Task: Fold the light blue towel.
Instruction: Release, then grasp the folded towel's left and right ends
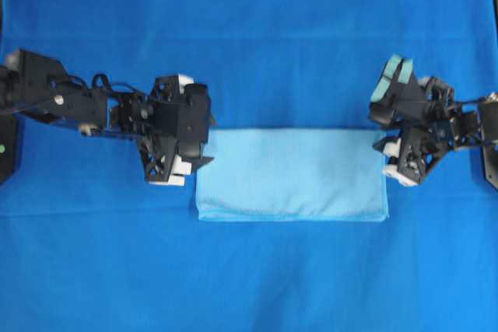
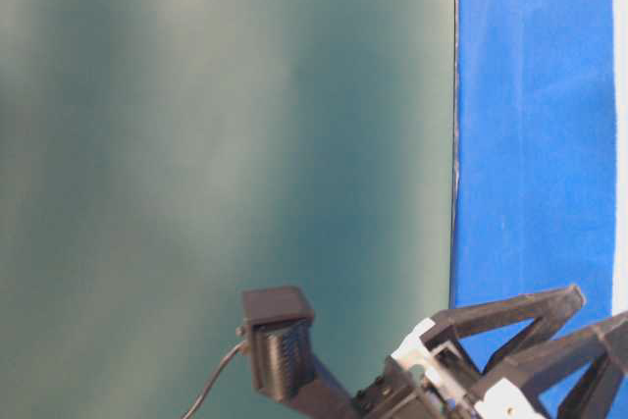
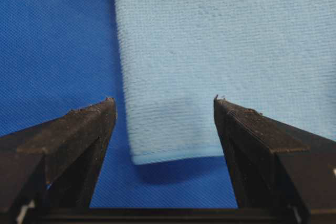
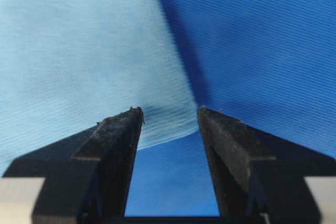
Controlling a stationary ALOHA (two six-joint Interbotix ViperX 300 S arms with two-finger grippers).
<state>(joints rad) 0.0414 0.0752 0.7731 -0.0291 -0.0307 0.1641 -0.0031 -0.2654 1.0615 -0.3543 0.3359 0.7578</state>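
Note:
The light blue towel (image 1: 292, 174) lies flat as a folded rectangle in the middle of the dark blue cloth, its folded edge toward the front. My left gripper (image 1: 204, 126) hovers at the towel's left end, open; in the left wrist view (image 3: 164, 100) a towel (image 3: 210, 51) corner lies between the spread fingers, untouched. At the towel's right end my right gripper (image 1: 383, 134) is open as well. The right wrist view (image 4: 169, 111) shows the towel (image 4: 79, 51) edge just beyond the fingertips, with nothing between them.
A royal-blue cloth (image 1: 249, 36) covers the whole table. The table-level view shows a dark green wall (image 2: 216, 144), a strip of the blue cloth (image 2: 530, 125) and part of a black arm (image 2: 442, 370) at the bottom.

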